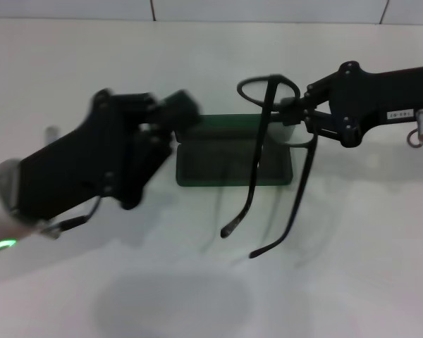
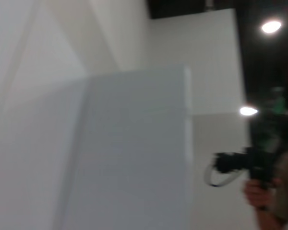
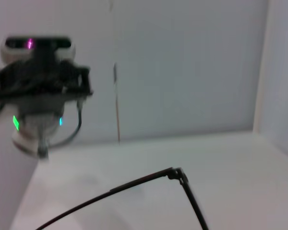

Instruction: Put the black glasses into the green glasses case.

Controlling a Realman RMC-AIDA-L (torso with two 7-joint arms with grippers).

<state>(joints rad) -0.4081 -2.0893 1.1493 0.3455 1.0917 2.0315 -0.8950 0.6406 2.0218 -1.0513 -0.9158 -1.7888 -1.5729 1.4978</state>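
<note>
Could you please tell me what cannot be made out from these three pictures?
- Head view: the left gripper is motion-blurred and covers the left end of the green glasses case, so its state is unclear.
- Head view: whether the right gripper grips the black glasses at frame or hinge.
- Left wrist view: shows neither case nor glasses clearly.
- Right wrist view: only part of the glasses, cut by the lower edge.

The glasses (image 1: 268, 151) are thin black, with clear lenses. The case (image 1: 234, 163) is dark green, darker inside. Both grippers, left (image 1: 170, 116) and right (image 1: 299, 105), are black (a green light glows on the left arm). The table (image 1: 352, 267) is plain white.
</note>
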